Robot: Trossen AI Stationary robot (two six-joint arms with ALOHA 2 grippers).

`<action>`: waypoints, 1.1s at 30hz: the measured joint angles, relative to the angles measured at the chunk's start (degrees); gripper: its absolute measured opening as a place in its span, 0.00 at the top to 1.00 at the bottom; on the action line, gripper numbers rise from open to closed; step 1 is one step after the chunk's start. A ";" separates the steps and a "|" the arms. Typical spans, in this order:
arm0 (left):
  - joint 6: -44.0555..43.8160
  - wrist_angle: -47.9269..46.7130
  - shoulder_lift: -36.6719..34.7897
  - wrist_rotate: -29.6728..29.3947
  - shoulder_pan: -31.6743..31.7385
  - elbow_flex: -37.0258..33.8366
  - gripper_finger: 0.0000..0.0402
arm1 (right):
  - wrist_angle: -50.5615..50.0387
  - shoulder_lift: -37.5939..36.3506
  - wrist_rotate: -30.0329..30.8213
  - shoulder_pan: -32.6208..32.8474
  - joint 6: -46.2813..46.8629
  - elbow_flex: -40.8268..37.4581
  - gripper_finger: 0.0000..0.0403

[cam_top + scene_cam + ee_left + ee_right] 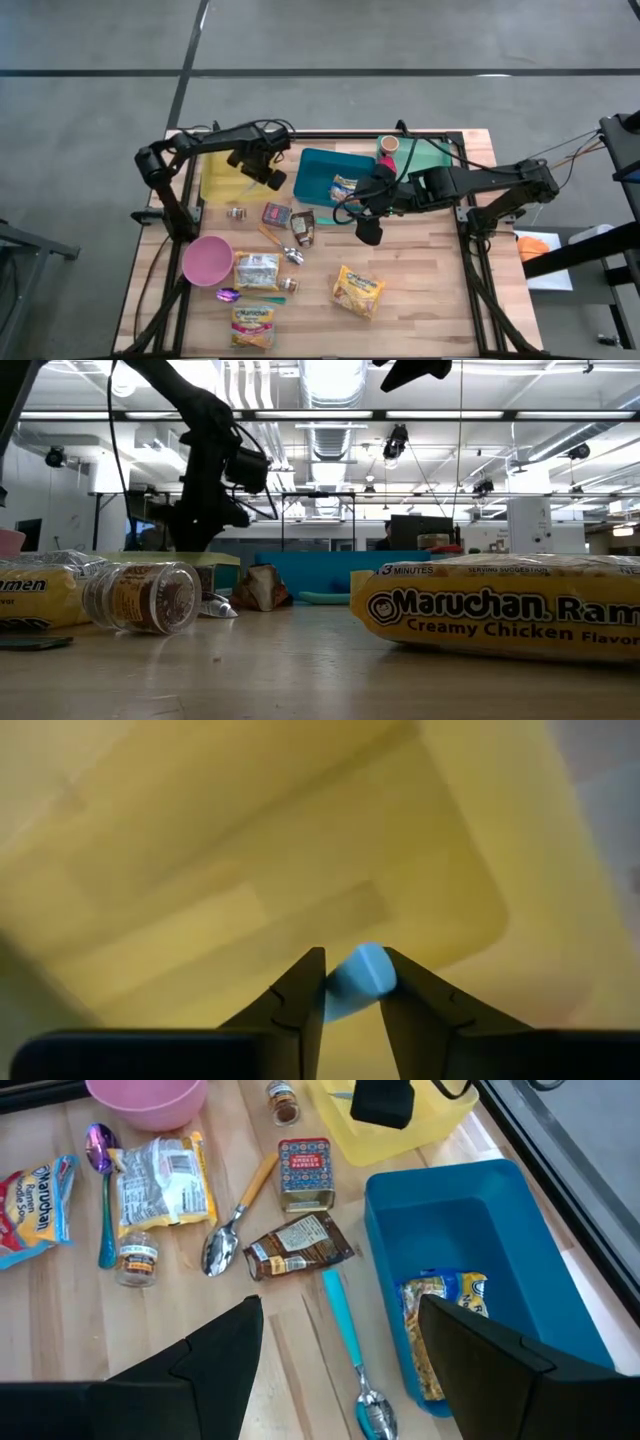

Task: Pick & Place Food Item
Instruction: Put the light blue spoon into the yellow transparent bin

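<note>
The left gripper [352,988], poised over the yellow bin [222,176], pinches a small light-blue item [360,978] between narrowly parted fingers; a loosened hold here could let it bounce off the bin's wall onto the table [430,280]. The right gripper [340,1342] hangs wide and empty beside the blue bin [470,1220], which holds a noodle packet [440,1315]. Open board lies nearer the table's front right; the bins' rims and scattered spoons crowd the middle.
</note>
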 joint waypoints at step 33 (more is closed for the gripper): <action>13.04 0.31 -0.24 4.59 -1.75 -1.85 0.74 | -0.09 0.00 0.02 0.07 -0.08 0.00 0.34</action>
